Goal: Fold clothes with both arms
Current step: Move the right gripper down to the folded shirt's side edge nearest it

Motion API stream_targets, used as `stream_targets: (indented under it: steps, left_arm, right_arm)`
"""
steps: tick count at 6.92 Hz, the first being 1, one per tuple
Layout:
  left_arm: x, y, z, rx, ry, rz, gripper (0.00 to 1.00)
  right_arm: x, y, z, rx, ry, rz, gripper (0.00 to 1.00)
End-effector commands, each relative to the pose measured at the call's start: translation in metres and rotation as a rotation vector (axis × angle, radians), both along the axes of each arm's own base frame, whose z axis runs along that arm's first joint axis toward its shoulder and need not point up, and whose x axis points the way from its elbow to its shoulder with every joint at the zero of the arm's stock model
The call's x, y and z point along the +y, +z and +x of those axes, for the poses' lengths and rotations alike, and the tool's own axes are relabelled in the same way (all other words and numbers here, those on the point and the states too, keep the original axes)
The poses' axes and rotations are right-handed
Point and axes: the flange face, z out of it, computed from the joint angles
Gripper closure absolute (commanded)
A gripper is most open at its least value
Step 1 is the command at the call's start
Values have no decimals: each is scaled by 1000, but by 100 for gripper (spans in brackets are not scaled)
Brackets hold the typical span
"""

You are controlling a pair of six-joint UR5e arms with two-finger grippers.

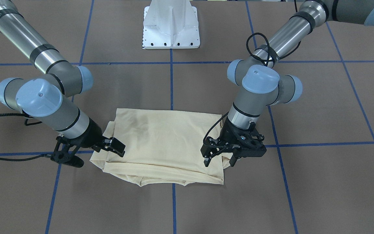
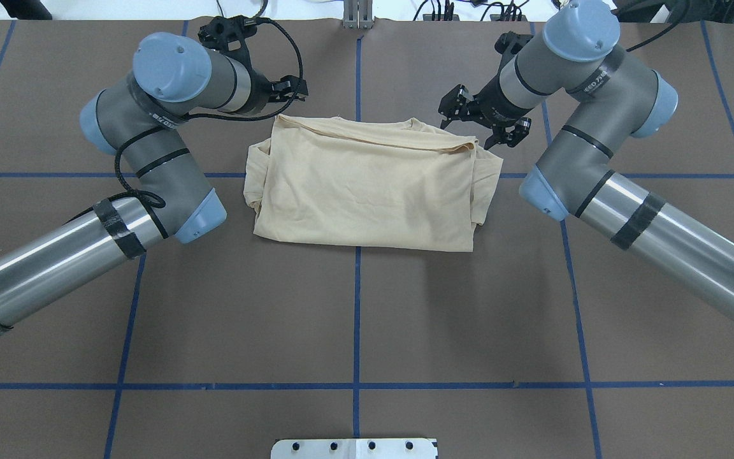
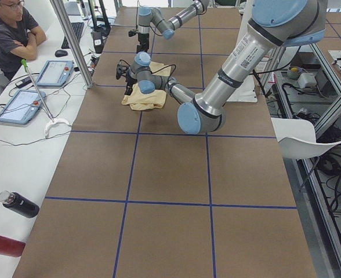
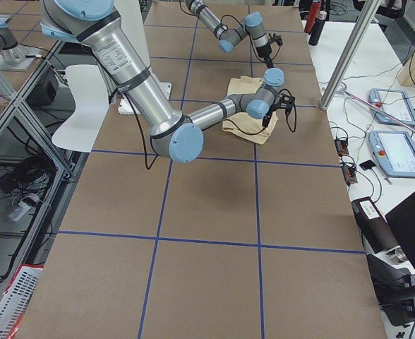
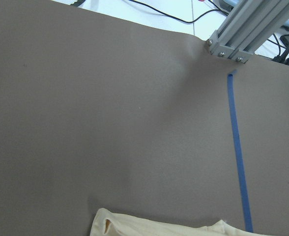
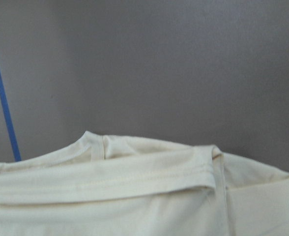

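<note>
**Brown table, one folded shirt**

You are looking at a flat brown table divided into large squares by blue tape lines. The cream-yellow T-shirt lies directly on it, folded into a rough rectangle with a plain side up. It covers a crossing of two tape lines, and loose layers poke out at both short ends. The white base plate stands on the table at the robot's side, well apart from the shirt.

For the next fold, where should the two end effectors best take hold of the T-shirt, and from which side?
Probably at the two far corners of the T-shirt, from above: the left end effector on its own side's corner, the right end effector on the other. The shirt lies flat in stacked layers, and both hang open by those corners.
</note>
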Motion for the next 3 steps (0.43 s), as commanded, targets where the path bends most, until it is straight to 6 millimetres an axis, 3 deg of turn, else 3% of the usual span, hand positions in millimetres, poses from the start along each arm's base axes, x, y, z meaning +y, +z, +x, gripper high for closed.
stream_targets:
  steps: [1, 2, 3]
  left_arm:
    - [17, -22, -18, 3, -2, 2, 5]
    - [22, -31, -22, 1, -1, 0, 5]
    - [24, -26, -23, -2, 0, -2, 5]
  right_arm:
    - [67, -1, -11, -43, -15, -62, 0]
    - [89, 3, -27, -39, -21, -88, 0]
    - [111, 20, -51, 0, -24, -84, 0]
